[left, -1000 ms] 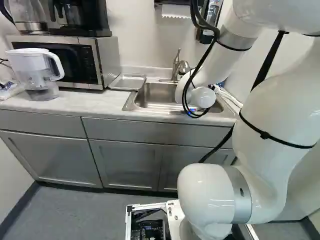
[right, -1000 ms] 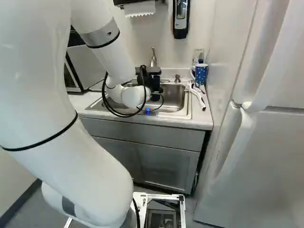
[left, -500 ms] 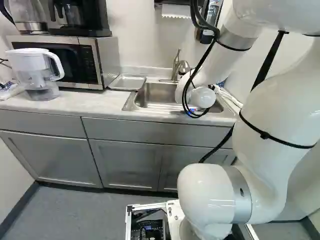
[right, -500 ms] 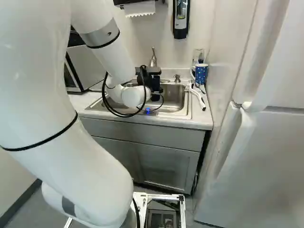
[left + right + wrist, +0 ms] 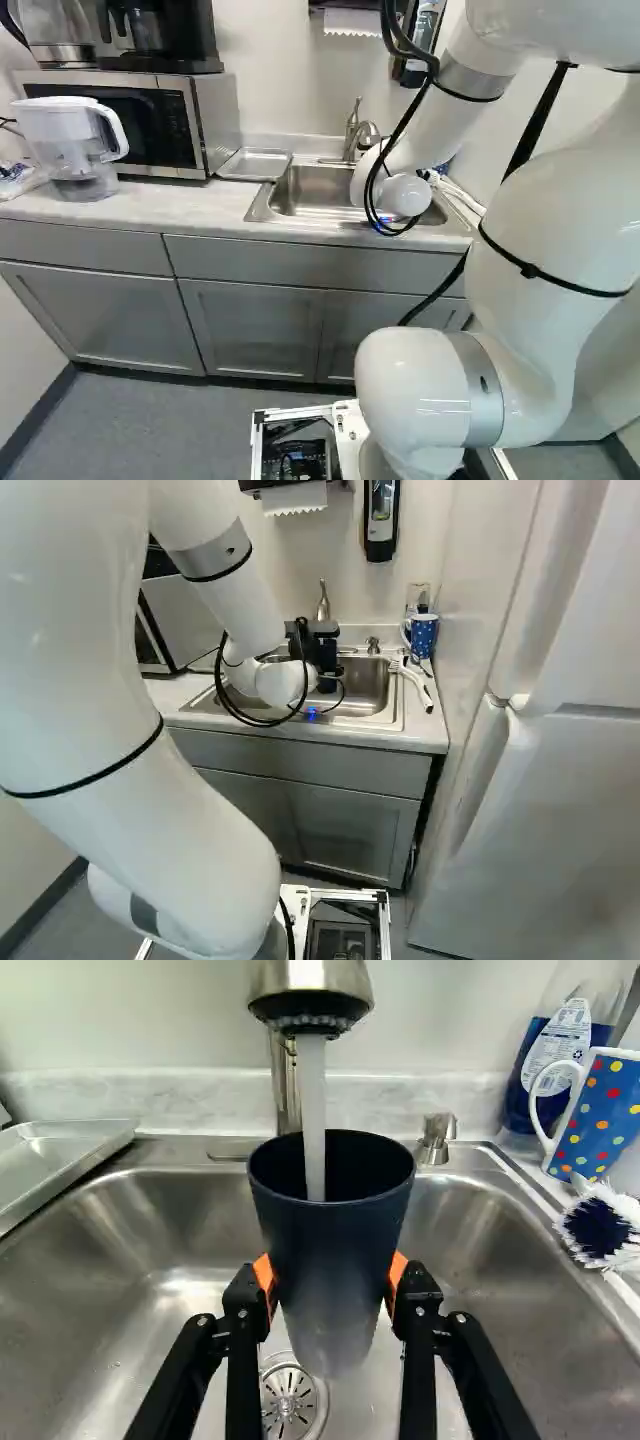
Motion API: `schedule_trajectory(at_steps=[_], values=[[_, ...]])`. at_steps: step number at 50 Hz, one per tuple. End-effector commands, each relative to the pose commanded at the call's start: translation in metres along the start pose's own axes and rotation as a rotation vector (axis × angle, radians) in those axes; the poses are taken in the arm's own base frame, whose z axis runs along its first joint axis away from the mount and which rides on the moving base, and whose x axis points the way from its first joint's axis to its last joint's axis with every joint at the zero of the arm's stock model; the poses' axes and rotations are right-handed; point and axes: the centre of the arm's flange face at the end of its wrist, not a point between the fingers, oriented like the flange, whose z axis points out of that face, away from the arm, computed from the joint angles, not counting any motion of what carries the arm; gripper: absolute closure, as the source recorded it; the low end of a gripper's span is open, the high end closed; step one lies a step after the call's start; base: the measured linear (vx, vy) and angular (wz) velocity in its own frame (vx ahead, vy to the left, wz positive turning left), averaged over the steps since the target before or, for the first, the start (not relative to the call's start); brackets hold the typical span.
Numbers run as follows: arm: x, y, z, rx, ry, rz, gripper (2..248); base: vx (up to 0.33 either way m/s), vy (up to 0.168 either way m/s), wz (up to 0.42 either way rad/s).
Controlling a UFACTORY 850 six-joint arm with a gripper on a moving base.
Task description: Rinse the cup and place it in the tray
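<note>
Nothing has visibly shifted since the earlier base views: the arm (image 5: 550, 210) stays put. Clamped on the cup (image 5: 335, 1250) from two sides, the gripper (image 5: 327, 655) holds it over the sink (image 5: 70, 1250), under the faucet (image 5: 310, 982), with water (image 5: 314, 1110) running in. Just beside the sink's left edge, toward the counter's (image 5: 150, 212) back edge, lies the tray (image 5: 256, 165); left of that stand the microwave (image 5: 135, 122) and pitcher (image 5: 75, 150). Along the sink's right edge lies the brush (image 5: 597, 1228); near its back right corner stand the mug (image 5: 602, 1110) and bottle (image 5: 562, 1045).

Base pair: behind arm (image 5: 90, 680), downward — sink (image 5: 370, 723) shared, seemingly part-hidden | wrist: close, facing faucet (image 5: 310, 980)
</note>
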Motion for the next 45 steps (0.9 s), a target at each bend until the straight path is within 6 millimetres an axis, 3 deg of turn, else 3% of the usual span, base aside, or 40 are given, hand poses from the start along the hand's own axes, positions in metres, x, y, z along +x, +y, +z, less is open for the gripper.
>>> schedule_trajectory(at_steps=[45], values=[[0.0000,0.0000,0.0000,0.000,0.000,0.000,126,0.000,0.000,0.000]])
